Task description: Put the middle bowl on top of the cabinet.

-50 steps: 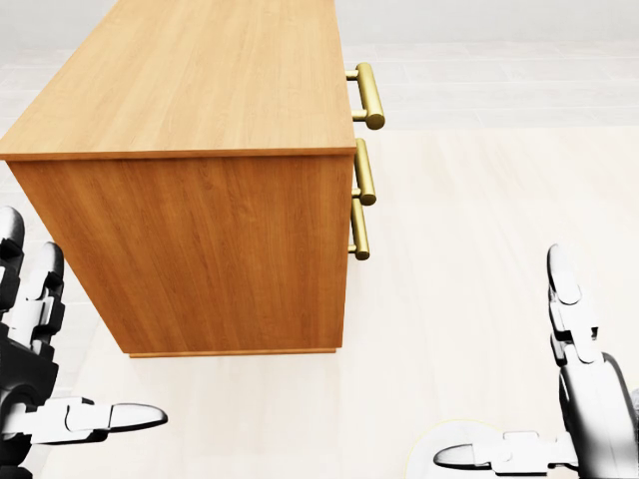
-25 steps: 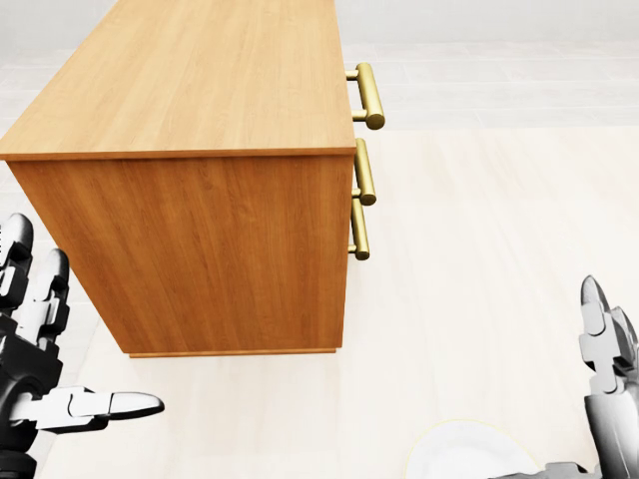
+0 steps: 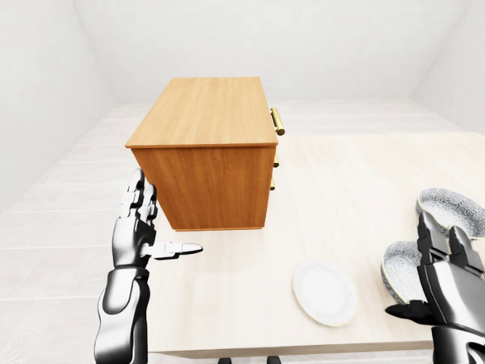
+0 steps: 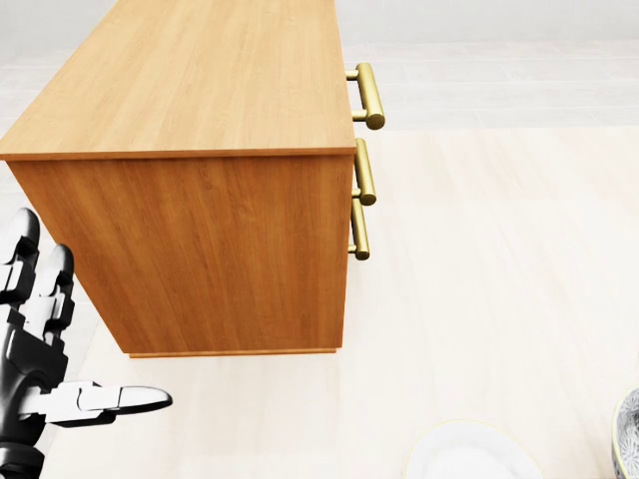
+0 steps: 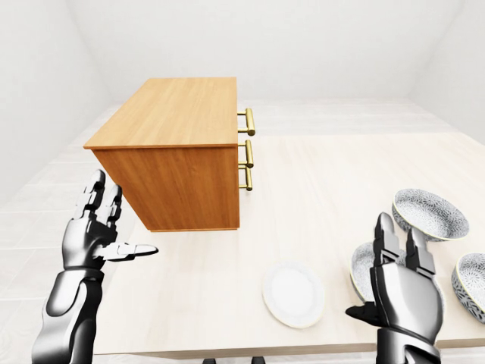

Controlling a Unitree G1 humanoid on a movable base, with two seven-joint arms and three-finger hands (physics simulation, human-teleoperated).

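Note:
Three patterned grey bowls show at the right of the right-eye view: one farther up (image 5: pixel 430 214), one at the right edge (image 5: pixel 471 279), and one (image 5: pixel 362 274) partly hidden behind my right hand (image 5: pixel 379 273). That hand is open, fingers upright, just in front of this bowl and holding nothing. The wooden cabinet (image 3: pixel 208 110) stands on the left part of the table, its flat top bare. My left hand (image 3: pixel 158 226) is open beside the cabinet's lower left corner, thumb pointing right, and empty.
A white plate (image 3: pixel 324 292) lies on the pale table (image 3: pixel 341 189) between the cabinet and the bowls. Brass handles (image 3: pixel 276 121) stick out of the cabinet's right side. The table's near edge runs along the bottom of both eye views.
My right hand has dropped out of the head view at the lower right, uncovering the plate and a bowl's rim. The left hand rose slightly. The cabinet has not shifted.

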